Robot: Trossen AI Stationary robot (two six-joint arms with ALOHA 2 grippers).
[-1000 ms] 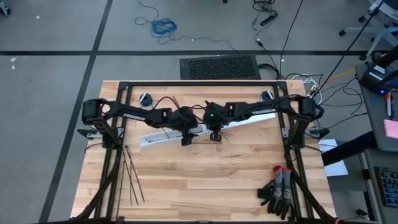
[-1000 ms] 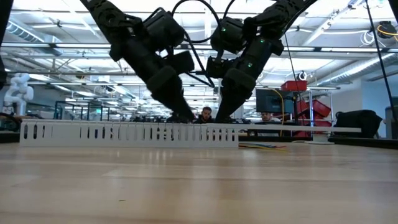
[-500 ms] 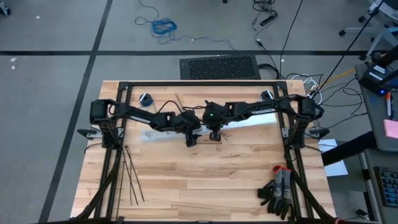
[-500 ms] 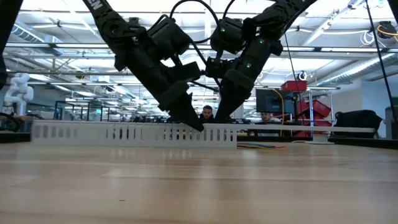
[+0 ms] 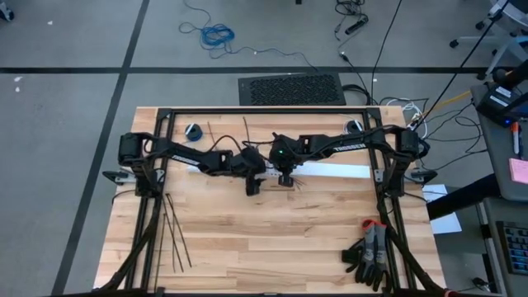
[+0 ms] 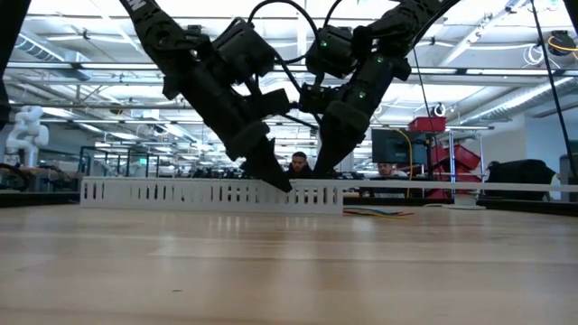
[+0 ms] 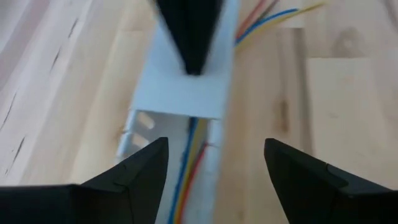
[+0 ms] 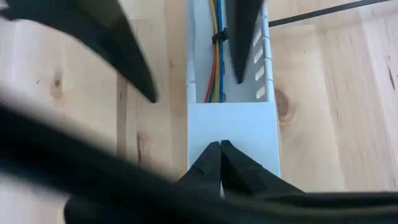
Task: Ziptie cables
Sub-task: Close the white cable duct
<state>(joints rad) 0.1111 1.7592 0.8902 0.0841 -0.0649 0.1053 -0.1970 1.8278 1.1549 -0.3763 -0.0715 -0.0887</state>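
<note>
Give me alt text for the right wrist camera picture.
The shut right gripper presses on the cover of a white slotted duct lying on the wooden table. Coloured cables run inside the duct, between the left gripper's open fingers.

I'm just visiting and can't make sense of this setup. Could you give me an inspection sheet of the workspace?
Surface: wooden table, bare in the near middle.
Job's things: coloured wires lying inside the white slotted duct; spare zipties at the left edge.
Clutter: black gloves at the near right corner.
Grippers: left end effector open, straddling the duct; right end effector shut, its tip on the duct's cover.
Cables: blue cord coiled on the floor.
Surroundings: people seated beyond the table in the low view.
</note>
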